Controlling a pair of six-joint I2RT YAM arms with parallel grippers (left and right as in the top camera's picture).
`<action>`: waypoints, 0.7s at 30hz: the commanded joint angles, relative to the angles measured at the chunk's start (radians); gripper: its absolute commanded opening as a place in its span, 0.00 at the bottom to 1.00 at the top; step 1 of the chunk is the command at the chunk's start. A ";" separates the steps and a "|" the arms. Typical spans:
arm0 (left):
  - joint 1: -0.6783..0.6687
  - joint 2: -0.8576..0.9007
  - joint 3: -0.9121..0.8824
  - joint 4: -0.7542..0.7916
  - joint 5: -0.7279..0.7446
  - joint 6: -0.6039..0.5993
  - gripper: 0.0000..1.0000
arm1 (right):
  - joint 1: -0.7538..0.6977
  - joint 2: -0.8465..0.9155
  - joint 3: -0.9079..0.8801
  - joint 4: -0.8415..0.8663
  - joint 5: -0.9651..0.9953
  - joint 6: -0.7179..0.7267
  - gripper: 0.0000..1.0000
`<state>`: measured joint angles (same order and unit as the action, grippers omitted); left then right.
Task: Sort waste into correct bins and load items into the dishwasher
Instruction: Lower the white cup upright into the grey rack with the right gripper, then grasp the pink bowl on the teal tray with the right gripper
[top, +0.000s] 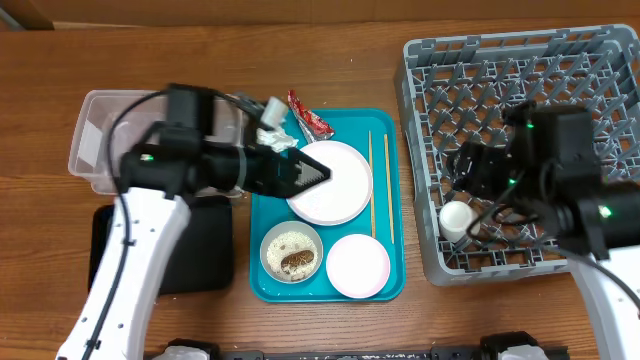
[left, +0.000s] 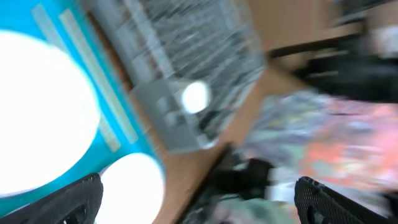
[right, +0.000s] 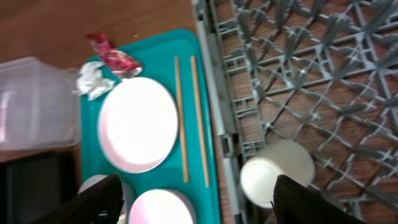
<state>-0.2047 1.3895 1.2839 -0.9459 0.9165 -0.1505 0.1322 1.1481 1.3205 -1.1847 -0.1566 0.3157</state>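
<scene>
Left claw (top: 319, 173), wide and empty, hung over the round white plate (top: 342, 196) on the teal tray (top: 386, 232); pinching its rim squarely looked best. Right claw (right: 198, 198) gaped above the grey lattice rack (right: 298, 74)

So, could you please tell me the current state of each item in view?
Left hand: open, empty.
Right hand: open, empty.
Cup: in the dish rack.
Plate: bare, on teal tray.
Chopsticks: parallel, on tray.
Scraps bowl: unemptied, on tray.
Other bowl: empty, on tray.
Wrapper, tissue: not yet binned.
</scene>
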 joint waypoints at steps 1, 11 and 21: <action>-0.089 -0.018 0.011 -0.042 -0.388 -0.052 1.00 | -0.002 -0.002 0.010 -0.013 -0.058 -0.011 0.78; -0.207 -0.021 0.040 -0.129 -0.681 -0.210 0.98 | 0.196 0.076 -0.026 -0.092 -0.120 -0.111 0.70; -0.174 -0.080 0.454 -0.334 -0.956 -0.210 1.00 | 0.419 0.259 -0.204 0.056 0.027 -0.029 0.67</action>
<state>-0.3901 1.3666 1.6081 -1.2434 0.1131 -0.3424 0.5362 1.3827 1.1442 -1.1622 -0.1699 0.2546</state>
